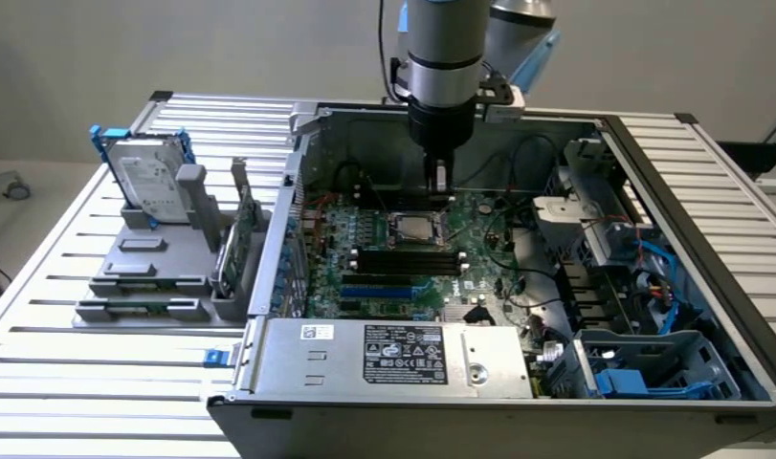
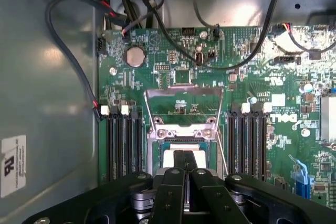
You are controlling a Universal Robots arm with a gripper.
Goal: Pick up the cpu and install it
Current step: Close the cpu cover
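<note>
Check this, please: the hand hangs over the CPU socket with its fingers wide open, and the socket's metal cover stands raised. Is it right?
Not fully. The wrist view shows the hand with its fingers shut together, not wide open. It does hang over the CPU socket, and the metal cover stands raised.

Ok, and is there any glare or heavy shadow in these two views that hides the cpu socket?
Wrist view: glare washes the case wall behind the motherboard, and the cpu shows pale and bright beneath the dark pincer. Exterior view: the table slats at the exterior view's left blow out white; inside the case it is dimmer, but the socket can be made out.
</note>
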